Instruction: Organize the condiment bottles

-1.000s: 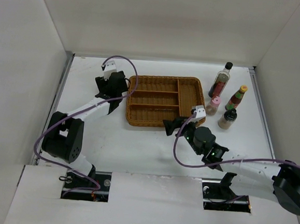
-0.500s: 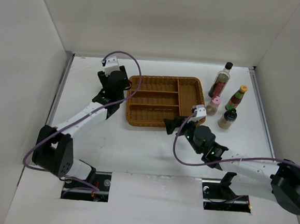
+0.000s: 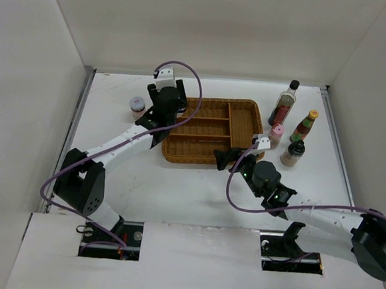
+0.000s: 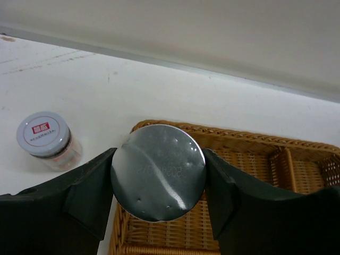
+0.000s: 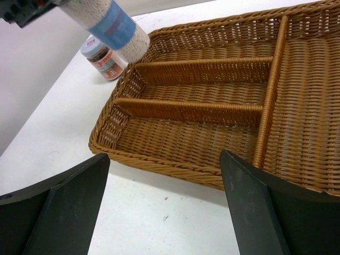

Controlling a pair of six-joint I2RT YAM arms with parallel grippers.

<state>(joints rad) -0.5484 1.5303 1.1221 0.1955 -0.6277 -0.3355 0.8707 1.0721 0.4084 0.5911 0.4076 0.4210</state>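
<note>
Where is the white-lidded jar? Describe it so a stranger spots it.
Start at the wicker tray mid-table. Just off its far left corner, on the table, stands the white-lidded jar. Unlike the silver-lidded jar in the left gripper, it stands free, with red print on its lid.

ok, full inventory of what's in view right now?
wicker tray: 1, brown, table centre, nothing in it
tall bottle: 1, clear, black cap, right of tray, farthest back
red bottle: 1, red, yellow cap, far right
pink-capped shaker: 1, by tray's right rim
dark-capped shaker: 1, nearest of the right group
white-lidded jar: 1, on table left of tray
silver-lidded jar: 1, blue label, held over tray's far-left corner
table: 1, white
left end effector: 1, black, shut on silver-lidded jar
right end effector: 1, black, open, at tray's near rim
</note>
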